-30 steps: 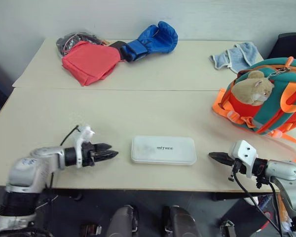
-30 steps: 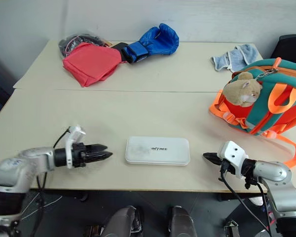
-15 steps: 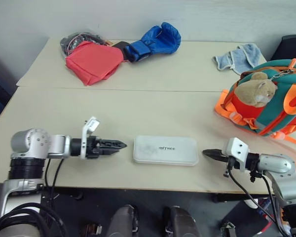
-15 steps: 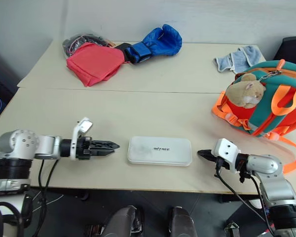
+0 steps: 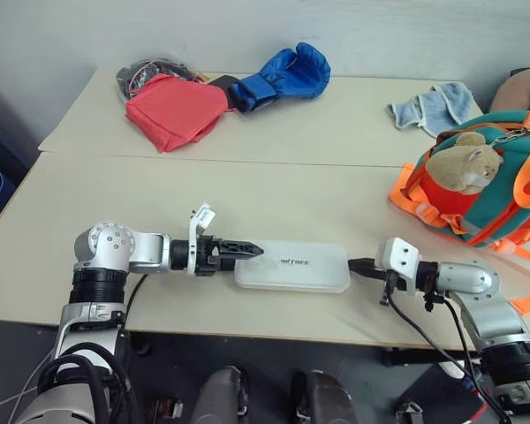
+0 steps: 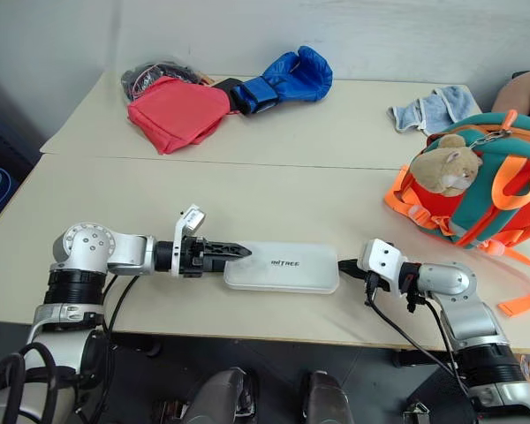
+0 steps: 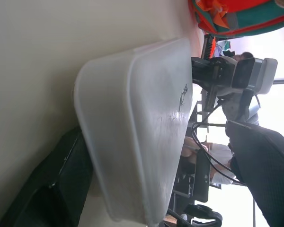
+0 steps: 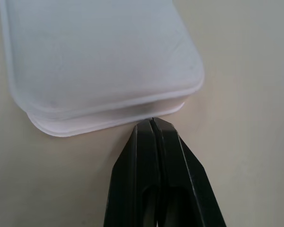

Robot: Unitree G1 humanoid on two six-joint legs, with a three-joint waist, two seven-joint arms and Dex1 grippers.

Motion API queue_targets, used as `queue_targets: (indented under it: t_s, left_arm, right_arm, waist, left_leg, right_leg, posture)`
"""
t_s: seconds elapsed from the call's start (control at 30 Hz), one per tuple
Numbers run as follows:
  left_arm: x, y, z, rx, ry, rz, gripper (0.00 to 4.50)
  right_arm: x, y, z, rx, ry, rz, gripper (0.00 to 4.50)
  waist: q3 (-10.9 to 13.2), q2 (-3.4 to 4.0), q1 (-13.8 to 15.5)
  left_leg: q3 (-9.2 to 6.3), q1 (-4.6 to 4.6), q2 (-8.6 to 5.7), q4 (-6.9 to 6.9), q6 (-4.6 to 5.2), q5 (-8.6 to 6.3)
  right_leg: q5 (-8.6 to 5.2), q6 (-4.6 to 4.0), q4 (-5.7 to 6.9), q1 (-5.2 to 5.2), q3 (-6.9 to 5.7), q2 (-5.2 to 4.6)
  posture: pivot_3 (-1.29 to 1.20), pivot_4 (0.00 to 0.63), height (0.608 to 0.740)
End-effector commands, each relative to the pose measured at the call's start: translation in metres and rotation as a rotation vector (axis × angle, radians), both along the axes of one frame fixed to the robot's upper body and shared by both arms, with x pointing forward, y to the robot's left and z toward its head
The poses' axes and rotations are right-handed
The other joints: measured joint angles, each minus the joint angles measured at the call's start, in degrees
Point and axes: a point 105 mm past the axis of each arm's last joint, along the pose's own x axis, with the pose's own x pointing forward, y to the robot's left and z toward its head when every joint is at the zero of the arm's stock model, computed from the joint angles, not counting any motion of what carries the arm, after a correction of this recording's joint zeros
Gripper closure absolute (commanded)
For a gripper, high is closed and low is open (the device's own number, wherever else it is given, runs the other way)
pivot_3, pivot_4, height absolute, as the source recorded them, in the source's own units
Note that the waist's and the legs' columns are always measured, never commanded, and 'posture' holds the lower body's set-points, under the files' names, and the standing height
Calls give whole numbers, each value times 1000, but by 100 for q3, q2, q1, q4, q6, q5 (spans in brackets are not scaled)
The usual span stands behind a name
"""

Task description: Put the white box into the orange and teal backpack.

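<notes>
We read this as the grasp step: white box (image 5: 292, 266) flat on near table (image 5: 274, 199), left gripper (image 7: 146, 189) spread around its left end, apparently untouching, right gripper (image 8: 154, 124) pinched against its right end, backpack (image 5: 477, 190) far right; next, clamp and lift.

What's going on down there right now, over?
Left end effector open at white box left end. Right end effector shut, tip against the right end. Box flat on table; backpack unobstructed.
</notes>
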Motion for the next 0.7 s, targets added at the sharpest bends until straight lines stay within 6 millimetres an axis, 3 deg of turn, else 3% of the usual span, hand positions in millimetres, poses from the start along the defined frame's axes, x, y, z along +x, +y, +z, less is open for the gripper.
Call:
queue_targets:
  t_s: [0.03, 0.27, 0.33, 0.43, 0.5, 0.6, 0.7]
  left_arm:
    - [-9, -15, -9, -29, 63, -46, 925]
    - [-12, -12, 2, -85, 28, -39, 3079]
    - [-11, -8, 16, -131, -70, -20, 3289]
    - [-10, -1, 41, -186, -443, 9, 3289]
    - [-21, 6, 50, -200, -655, -64, 3289]
    - [-31, 15, 50, -194, -794, -153, 3289]
    - [-25, 31, 58, -55, -1209, -138, 3289]
  right_arm:
    - [-5, 15, 0, 18, 7, 43, 4500]
    - [-14, 10, 1, 37, 22, 28, 4500]
    - [-19, 4, 7, 87, 32, -6, 4500]
    - [-34, -10, 17, 178, 44, -71, 4015]
    - [-50, -23, 20, 221, 64, -129, 3352]
    - [-66, -36, 21, 243, 61, -208, 2355]
    - [-91, -74, 23, 277, -7, -439, 1302]
  waist:
    - [0, -1, -11]
    - [0, -2, -27]
    - [0, -2, -27]
    - [3, 1, -24]
    - [4, 3, -14]
    - [2, 7, 4]
    - [-1, 12, 37]
  left_leg:
    - [0, 0, 0, 0, 1, 0]
    - [1, -5, 2, -1, -2, 2]
    - [1, -5, 2, -1, -2, 2]
    - [1, -17, 2, -10, -6, -1]
    - [4, -18, 2, -14, -28, -11]
    - [11, -17, 4, -20, -43, -19]
    - [10, -19, 3, -36, -45, -23]
  right_leg:
    - [0, 0, 0, 0, 0, 0]
    - [0, 0, 2, -8, 0, 2]
    - [0, 0, 0, -8, 0, 2]
    - [-1, -1, -3, -19, 0, 2]
    - [-2, -3, -9, -21, 0, 6]
    - [-4, -7, -25, -18, 1, 6]
    - [0, -1, -52, -16, 5, 2]
  posture:
    - [0, 150, 740]
    - [0, 150, 740]
    - [0, 150, 740]
    - [0, 150, 740]
    - [0, 150, 740]
    - [0, 150, 740]
    - [0, 150, 740]
